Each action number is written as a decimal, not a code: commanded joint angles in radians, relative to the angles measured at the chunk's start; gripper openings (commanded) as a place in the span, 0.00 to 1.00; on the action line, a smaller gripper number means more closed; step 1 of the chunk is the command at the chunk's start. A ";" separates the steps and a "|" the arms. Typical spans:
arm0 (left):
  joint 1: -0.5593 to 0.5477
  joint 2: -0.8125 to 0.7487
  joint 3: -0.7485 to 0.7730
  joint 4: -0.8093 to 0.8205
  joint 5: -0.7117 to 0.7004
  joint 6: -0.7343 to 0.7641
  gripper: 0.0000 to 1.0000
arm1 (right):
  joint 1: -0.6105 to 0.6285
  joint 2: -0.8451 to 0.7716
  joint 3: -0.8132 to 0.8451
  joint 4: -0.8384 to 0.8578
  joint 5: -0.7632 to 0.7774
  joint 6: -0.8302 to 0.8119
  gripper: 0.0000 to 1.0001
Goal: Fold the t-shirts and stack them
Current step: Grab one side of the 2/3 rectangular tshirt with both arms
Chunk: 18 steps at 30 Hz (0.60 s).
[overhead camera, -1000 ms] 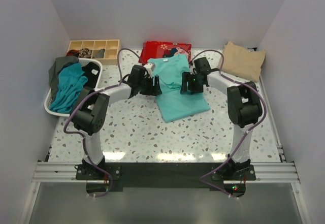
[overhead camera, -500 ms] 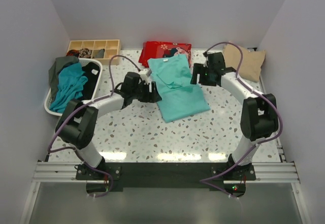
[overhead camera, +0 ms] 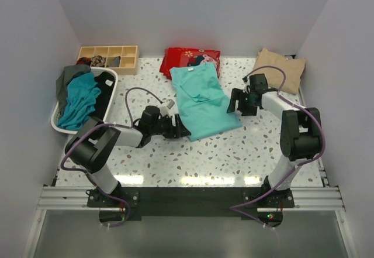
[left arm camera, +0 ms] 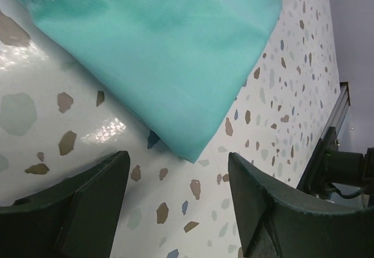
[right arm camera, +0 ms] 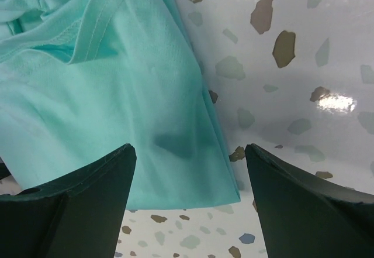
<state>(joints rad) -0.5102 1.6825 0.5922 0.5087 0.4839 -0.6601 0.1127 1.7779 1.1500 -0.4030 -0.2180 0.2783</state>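
Note:
A light turquoise-mint t-shirt [overhead camera: 201,99] lies partly folded, long and narrow, in the middle of the table, its neck label at the far end. My left gripper [overhead camera: 182,131] is open and empty, low at the shirt's near left corner [left arm camera: 193,147]. My right gripper [overhead camera: 234,105] is open and empty at the shirt's right edge [right arm camera: 175,147], its fingers either side of the hem corner. A folded beige t-shirt [overhead camera: 281,69] lies at the far right. Darker teal [overhead camera: 79,99], black and grey-green tees sit in a white basket [overhead camera: 58,124] at the left.
A red patterned folded cloth [overhead camera: 191,57] lies behind the mint shirt. A wooden compartment tray [overhead camera: 108,58] stands at the far left. White walls close the table on three sides. A metal rail [overhead camera: 187,196] runs along the near edge.
Both arms have moved off the shirt's far part and down towards me; the left gripper now sits at the near left corner, the right gripper at the right edge. The shirt lies flatter.

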 commanded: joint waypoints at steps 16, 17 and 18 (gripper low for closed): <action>-0.103 0.056 -0.086 0.157 -0.088 -0.069 0.42 | -0.001 -0.012 -0.294 0.156 -0.280 0.042 0.47; -0.105 0.057 -0.088 0.148 -0.111 -0.064 0.35 | 0.001 -0.014 -0.318 0.180 -0.309 0.050 0.40; -0.103 0.057 -0.088 0.137 -0.120 -0.059 0.30 | 0.002 -0.021 -0.331 0.190 -0.328 0.053 0.34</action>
<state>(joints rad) -0.6056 1.7336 0.5232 0.6758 0.4465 -0.7418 0.1036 1.7336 0.9161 -0.2070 -0.4618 0.3084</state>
